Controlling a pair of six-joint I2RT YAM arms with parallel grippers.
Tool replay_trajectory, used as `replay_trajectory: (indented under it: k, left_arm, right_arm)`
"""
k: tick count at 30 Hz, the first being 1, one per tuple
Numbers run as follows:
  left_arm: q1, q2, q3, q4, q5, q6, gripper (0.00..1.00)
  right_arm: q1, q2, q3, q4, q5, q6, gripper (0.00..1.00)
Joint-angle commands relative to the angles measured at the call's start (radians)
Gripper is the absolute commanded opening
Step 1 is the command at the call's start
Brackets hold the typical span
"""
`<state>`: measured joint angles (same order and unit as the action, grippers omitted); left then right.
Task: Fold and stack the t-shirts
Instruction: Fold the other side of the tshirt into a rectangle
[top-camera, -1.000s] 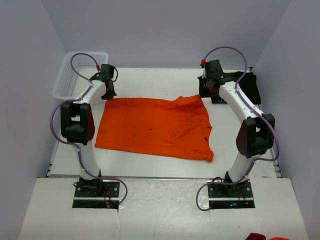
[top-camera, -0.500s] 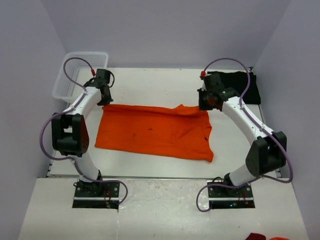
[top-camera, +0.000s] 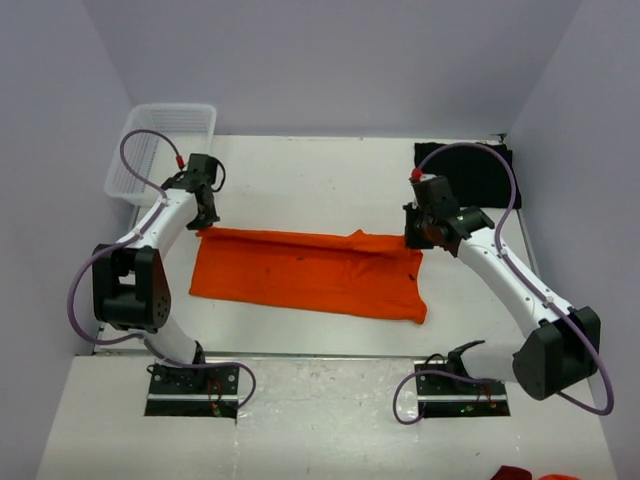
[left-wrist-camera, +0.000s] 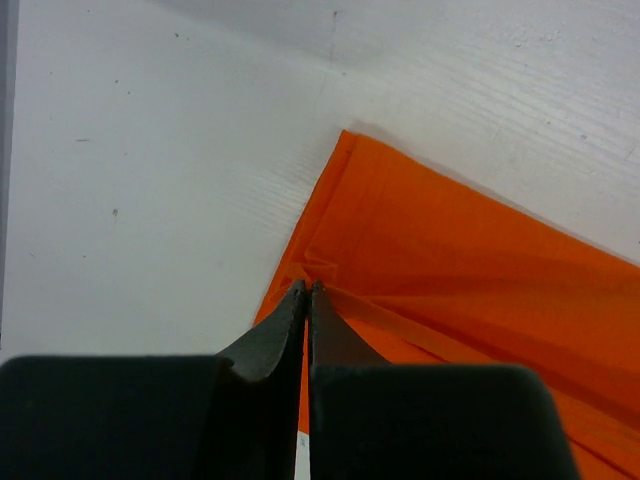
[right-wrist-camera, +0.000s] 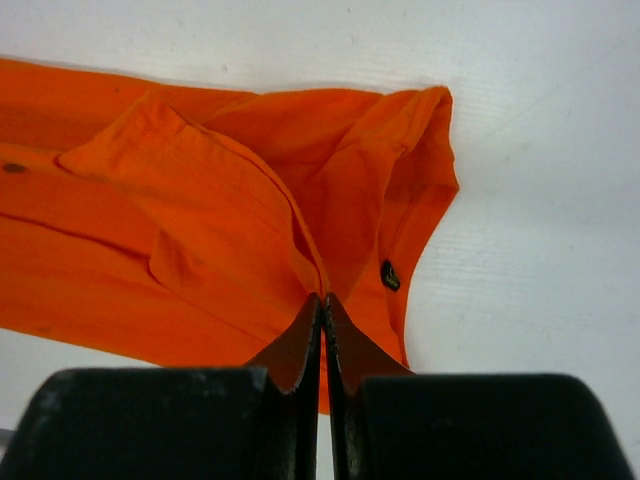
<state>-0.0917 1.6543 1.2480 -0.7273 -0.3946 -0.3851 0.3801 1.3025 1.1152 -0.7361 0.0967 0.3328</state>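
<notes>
Cloth of the orange t-shirt (top-camera: 310, 280) lies spread across the middle of the white table (top-camera: 300, 175), its near hem flat and its far part folded over onto itself. Along that folded far edge the left gripper (top-camera: 207, 224) is pinched tight on the left corner and the right gripper (top-camera: 414, 241) on the right corner by the sleeve, each pair of fingertips pressed together with orange fabric caught between them. Farther back, the black t-shirt (top-camera: 470, 170) lies at the far right of the table, well apart from the white mesh basket (top-camera: 128, 165) at the far left corner.
</notes>
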Motion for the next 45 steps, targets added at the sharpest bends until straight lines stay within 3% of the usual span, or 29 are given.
replay_trajectory:
  k: [1, 12, 18, 23, 29, 32, 36, 37, 40, 43, 45]
  left_arm:
    - [0.010, -0.050, -0.016, -0.017, -0.041, -0.026, 0.00]
    - [0.009, -0.042, -0.097, 0.011, 0.008, -0.040, 0.00]
    - [0.010, -0.135, -0.160, 0.028, 0.031, -0.159, 0.32]
    - [0.010, -0.371, -0.266, 0.101, 0.020, -0.284, 0.34]
    - [0.009, -0.240, -0.080, 0.046, 0.163, -0.195, 0.33]
    - [0.003, -0.212, -0.088, 0.060, 0.172, -0.183, 0.31]
    - [0.003, -0.217, -0.116, 0.101, 0.155, -0.169, 0.31]
    - [0.003, -0.214, -0.114, 0.104, 0.155, -0.164, 0.31]
    - [0.003, -0.186, -0.096, 0.108, 0.171, -0.147, 0.31]
    - [0.001, -0.162, -0.097, 0.124, 0.184, -0.140, 0.29]
    - [0.000, -0.136, -0.099, 0.134, 0.197, -0.136, 0.28]
  right_arm:
    - [0.013, -0.051, -0.043, -0.013, 0.031, 0.041, 0.00]
    - [0.066, -0.091, -0.173, 0.038, 0.003, 0.087, 0.00]
    - [0.112, -0.124, -0.216, 0.037, 0.018, 0.110, 0.00]
    - [0.123, -0.143, -0.247, 0.023, 0.028, 0.121, 0.00]
    - [0.161, -0.118, -0.219, -0.020, 0.053, 0.172, 0.00]
    - [0.210, -0.137, -0.213, -0.054, 0.084, 0.230, 0.01]
    - [0.318, -0.204, -0.212, -0.114, 0.119, 0.406, 0.29]
    - [0.350, -0.213, -0.206, -0.121, 0.126, 0.419, 0.48]
    - [0.356, -0.210, -0.158, -0.169, 0.196, 0.437, 0.77]
    - [0.339, -0.129, -0.111, -0.086, 0.184, 0.324, 0.79]
    - [0.327, 0.009, -0.036, -0.048, 0.183, 0.255, 0.78]
